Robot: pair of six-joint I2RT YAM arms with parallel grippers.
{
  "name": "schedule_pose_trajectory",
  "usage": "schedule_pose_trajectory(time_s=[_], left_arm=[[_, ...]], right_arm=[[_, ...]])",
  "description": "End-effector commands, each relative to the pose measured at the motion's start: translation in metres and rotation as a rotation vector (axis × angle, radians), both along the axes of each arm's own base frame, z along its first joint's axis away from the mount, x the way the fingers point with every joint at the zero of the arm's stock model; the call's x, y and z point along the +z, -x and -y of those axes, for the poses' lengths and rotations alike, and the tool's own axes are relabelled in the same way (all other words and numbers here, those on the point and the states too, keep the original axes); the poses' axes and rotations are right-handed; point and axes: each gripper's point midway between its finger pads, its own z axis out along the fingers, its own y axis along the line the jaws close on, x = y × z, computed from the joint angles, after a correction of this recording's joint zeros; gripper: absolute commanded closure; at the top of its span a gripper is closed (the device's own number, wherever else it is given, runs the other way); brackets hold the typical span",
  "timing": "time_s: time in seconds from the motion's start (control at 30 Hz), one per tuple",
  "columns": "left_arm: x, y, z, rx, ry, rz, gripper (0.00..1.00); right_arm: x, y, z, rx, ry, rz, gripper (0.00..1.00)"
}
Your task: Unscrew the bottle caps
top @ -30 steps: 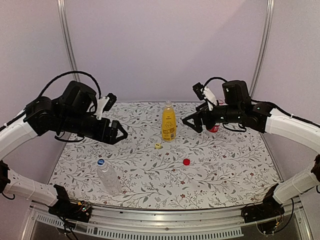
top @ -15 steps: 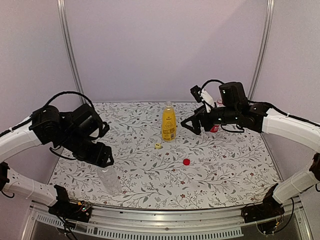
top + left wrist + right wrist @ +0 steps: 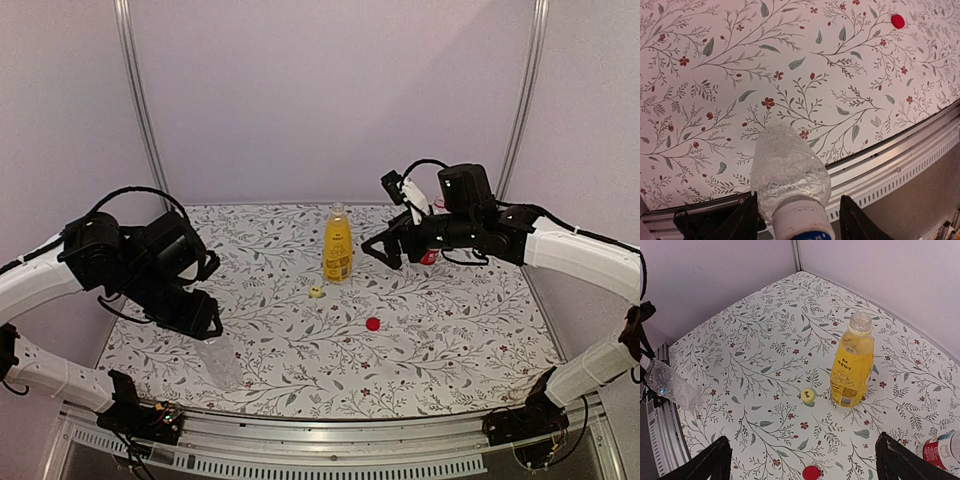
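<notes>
Left gripper (image 3: 799,196) has dropped over the clear plastic bottle (image 3: 787,165) at the front-left corner of the tabletop (image 3: 450,330), jaws narrowing but apart around its round blue cap (image 3: 810,235). Right gripper (image 3: 802,439) gapes empty; final unscrewing likely next.

Floral-patterned tablecloth (image 3: 450,340), pale walls (image 3: 330,100), metal rail (image 3: 330,432) along near edge

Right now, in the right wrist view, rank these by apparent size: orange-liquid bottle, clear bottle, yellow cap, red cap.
1. orange-liquid bottle
2. clear bottle, farther from the camera, so its true size is unsure
3. yellow cap and red cap: they look alike, not ranked
</notes>
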Motion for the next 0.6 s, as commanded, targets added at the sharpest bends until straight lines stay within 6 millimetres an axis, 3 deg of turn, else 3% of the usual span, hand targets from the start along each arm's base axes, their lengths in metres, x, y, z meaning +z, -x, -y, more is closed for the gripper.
schedule_pose_trajectory(time_s=[0.0, 0.37, 0.57], left_arm=[[0.003, 0.007, 0.001, -0.031, -0.011, -0.012, 0.46], [0.017, 0.001, 0.017, -0.089, 0.016, 0.011, 0.73], [0.016, 0.000, 0.020, -0.120, 0.001, 0.013, 0.77]], right_arm=[[0.009, 0.000, 0.001, 0.001, -0.020, -0.001, 0.01], [0.010, 0.002, 0.001, 0.006, -0.024, -0.005, 0.01], [0.009, 0.002, 0.002, 0.000, -0.020, -0.008, 0.01]])
